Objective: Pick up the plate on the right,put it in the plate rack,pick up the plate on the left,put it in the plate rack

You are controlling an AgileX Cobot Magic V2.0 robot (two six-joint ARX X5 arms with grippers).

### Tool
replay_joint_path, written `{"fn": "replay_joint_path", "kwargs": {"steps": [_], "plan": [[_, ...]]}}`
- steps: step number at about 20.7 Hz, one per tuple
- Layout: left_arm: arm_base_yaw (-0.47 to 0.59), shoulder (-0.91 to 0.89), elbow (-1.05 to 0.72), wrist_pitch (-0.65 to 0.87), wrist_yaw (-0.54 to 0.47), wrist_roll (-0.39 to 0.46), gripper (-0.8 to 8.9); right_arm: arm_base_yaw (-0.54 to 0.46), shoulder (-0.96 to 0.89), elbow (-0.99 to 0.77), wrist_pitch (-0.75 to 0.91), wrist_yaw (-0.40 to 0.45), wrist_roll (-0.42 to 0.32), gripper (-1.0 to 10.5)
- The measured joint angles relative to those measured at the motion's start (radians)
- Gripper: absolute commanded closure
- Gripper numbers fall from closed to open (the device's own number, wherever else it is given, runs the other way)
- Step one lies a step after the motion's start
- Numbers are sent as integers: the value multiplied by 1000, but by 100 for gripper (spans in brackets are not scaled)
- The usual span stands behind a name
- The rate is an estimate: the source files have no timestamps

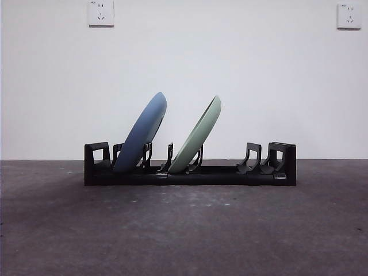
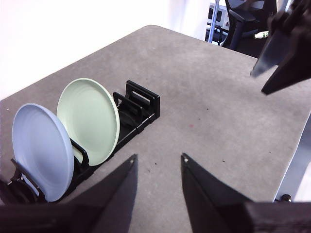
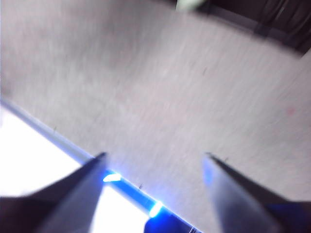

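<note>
A grey, rough-textured table (image 1: pixel 184 230) spreads across the foreground. Behind it stands a plain white wall (image 1: pixel 184 69) carrying two white power sockets — one socket (image 1: pixel 101 12) high at left, another (image 1: pixel 349 15) high at right.

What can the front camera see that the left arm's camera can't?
Only the front view shows the two white wall sockets and the plates edge-on, both leaning the same way.
Only the left wrist view shows the plates' round faces, the open left gripper and office chairs.
Both show the round blue plate, the round pale green plate and the long black plastic plate rack.
</note>
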Motion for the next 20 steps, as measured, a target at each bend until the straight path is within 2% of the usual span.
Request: {"fn": "replay_joint_path", "kwargs": {"steps": [5, 13, 15, 20], "plan": [[0, 5, 0, -5, 0, -1, 821, 0, 0, -35, 58, -77, -18, 957], [0, 6, 0, -5, 0, -1, 818, 0, 0, -35, 59, -80, -21, 946], [0, 6, 0, -5, 0, -1, 817, 0, 0, -35, 60, -66, -21, 946], [0, 7, 0, -5, 0, -1, 818, 0, 0, -35, 60, 54, -21, 946]]}}
